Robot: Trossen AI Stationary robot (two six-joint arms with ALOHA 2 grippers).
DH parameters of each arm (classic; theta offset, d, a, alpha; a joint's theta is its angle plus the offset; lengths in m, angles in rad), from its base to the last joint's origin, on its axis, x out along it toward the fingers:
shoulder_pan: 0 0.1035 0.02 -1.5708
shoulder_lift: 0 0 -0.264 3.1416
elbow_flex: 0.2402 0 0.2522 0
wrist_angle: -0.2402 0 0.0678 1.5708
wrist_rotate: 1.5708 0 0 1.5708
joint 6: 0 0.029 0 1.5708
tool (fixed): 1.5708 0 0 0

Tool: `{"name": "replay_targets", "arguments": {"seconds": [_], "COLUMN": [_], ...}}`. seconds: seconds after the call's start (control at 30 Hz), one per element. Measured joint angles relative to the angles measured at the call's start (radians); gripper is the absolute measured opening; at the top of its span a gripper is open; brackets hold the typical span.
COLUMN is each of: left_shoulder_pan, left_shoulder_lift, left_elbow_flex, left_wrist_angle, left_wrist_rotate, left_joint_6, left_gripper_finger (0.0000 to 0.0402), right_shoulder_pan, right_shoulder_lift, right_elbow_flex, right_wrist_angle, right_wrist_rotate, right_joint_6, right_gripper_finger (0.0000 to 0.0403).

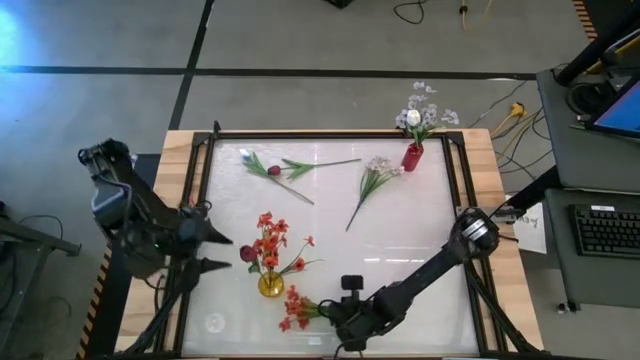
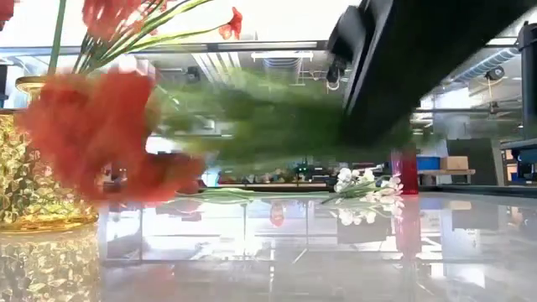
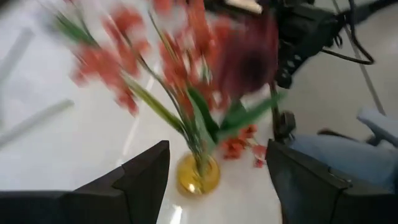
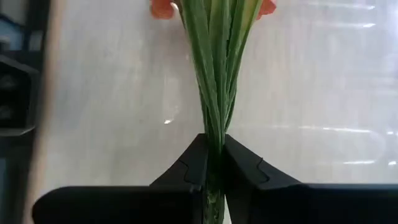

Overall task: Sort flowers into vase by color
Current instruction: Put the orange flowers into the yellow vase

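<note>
A gold vase (image 1: 270, 285) near the table's front left holds red-orange flowers (image 1: 268, 238) and a maroon bud (image 1: 248, 254). My right gripper (image 1: 335, 312) is to its right, near the front edge, shut on a red-orange spray (image 1: 295, 308). My left gripper (image 1: 218, 252) hangs open to the left of the gold vase (image 3: 198, 175), touching nothing. A red vase (image 1: 411, 157) at the far right holds white flowers (image 1: 418, 112). A maroon tulip (image 1: 272, 170) and a white spray (image 1: 375, 172) lie flat on the table's far half. My right gripper pinches the spray's bundled green stems (image 4: 214, 132) between its two fingers, at the end away from the blossoms (image 4: 161, 7). The fingers slant down from the table's right, and the stems run on ahead of them. The spray (image 2: 109, 143) lies about level, low over the table.
A black frame rail (image 1: 200, 200) runs round the white tabletop. Free room lies in the table's middle and near right. A desk with a keyboard (image 1: 605, 230) stands beyond the right edge.
</note>
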Motion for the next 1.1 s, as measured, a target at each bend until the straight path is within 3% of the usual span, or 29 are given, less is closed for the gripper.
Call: {"name": "replay_targets", "arguments": {"seconds": [0.17,0.37,0.5,0.63,0.83,0.93,1.1], "left_shoulder_pan": [0.0,0.002,0.004,0.014,0.083,0.159,0.354], "left_shoulder_lift": [0.006,0.007,0.007,0.01,0.01,-0.001,0.0], "left_elbow_flex": [0.117,0.178,0.18,0.179,0.179,0.179,0.178], "left_wrist_angle": [-0.08,-0.074,-0.006,0.088,0.215,0.252,0.303], "left_wrist_rotate": [-0.117,-0.169,-0.192,-0.195,-0.193,-0.128,0.108], "left_joint_6": [0.056,0.229,0.365,0.537,0.793,0.868,0.974], "left_gripper_finger": [0.0251,0.0251,0.0251,0.0251,0.0251,0.0249,0.0232], "right_shoulder_pan": [0.002,0.031,0.058,0.072,0.062,0.036,-0.023], "right_shoulder_lift": [-0.137,-0.337,-0.458,-0.55,-0.685,-0.756,-0.861], "right_elbow_flex": [-0.001,-0.02,-0.035,-0.073,-0.216,-0.324,-0.518], "right_wrist_angle": [-0.158,-0.264,-0.244,-0.187,0.024,0.153,0.428], "right_wrist_rotate": [-0.037,-0.046,-0.032,0.055,0.158,0.168,0.244], "right_joint_6": [0.027,0.06,0.0,-0.106,-0.328,-0.405,-0.54], "right_gripper_finger": [0.0026,0.0026,0.0026,0.0026,0.0027,0.0027,0.0027]}}
